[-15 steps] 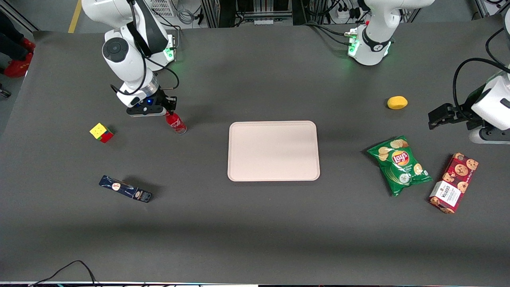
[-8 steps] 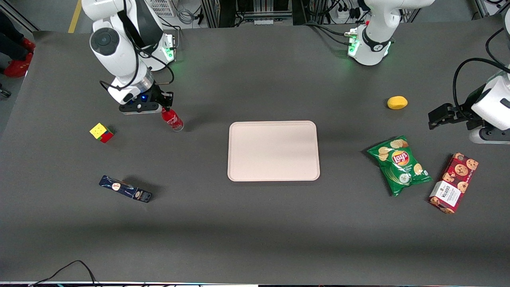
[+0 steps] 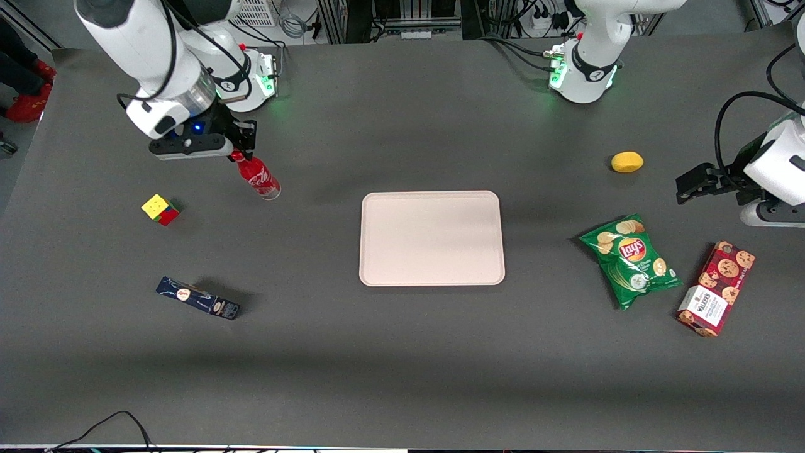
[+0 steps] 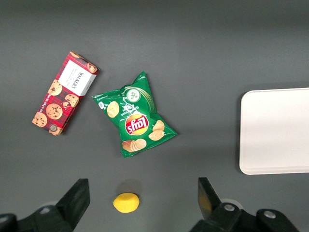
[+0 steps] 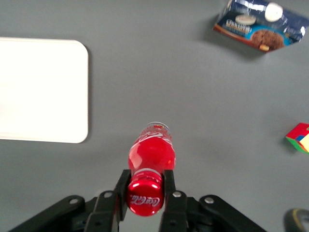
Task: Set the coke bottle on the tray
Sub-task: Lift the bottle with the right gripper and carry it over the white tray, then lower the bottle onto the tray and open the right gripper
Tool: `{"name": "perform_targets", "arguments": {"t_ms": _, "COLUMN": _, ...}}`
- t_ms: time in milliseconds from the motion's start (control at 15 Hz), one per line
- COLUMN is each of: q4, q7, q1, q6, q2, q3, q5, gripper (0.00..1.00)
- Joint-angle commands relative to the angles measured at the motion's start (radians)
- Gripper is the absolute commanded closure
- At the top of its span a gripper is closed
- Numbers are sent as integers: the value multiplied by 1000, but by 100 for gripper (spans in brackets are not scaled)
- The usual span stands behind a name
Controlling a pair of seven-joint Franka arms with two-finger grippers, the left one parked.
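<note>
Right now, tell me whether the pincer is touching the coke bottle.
Touching. In the right wrist view the pincer has both fingers pressed against the coke bottle just below its red cap. In the front view the bottle hangs from it above the table.

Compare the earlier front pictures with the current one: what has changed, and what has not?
The hand, shut on the bottle near its cap, has risen and carried it up off the table, drifting toward the working arm's end. The tray, cube, blue box, chips, cookie box and lemon stayed put.
</note>
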Motion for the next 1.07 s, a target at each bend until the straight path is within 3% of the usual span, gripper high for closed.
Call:
{"name": "perform_targets", "arguments": {"t_ms": 0, "q4": 162, "q7": 40, "q1": 5, "q6": -47, "q2": 69, "q3": 13, "q5": 19, "gripper": 100}}
{"name": "perform_targets", "arguments": {"t_ms": 267, "q4": 371, "q7": 135, "q1": 5, "q6": -85, "q2": 216, "q3": 87, "q5": 21, "gripper": 100}}
{"name": "perform_targets", "arguments": {"t_ms": 600, "q4": 616, "q7": 369, "q1": 49, "q6": -85, "q2": 471, "q3": 203, "q5": 5, "gripper": 100}}
{"name": "perform_targets", "arguments": {"t_ms": 867, "q4": 770, "q7": 503, "q1": 136, "q6": -82, "q2": 679, "q3": 219, "q5": -91, "gripper": 100}}
{"name": "perform_targets", "arguments": {"t_ms": 1000, "q4": 798, "q7": 522, "q1": 163, "q6": -72, "q2": 752, "q3": 219, "q5": -99, "gripper": 100}}
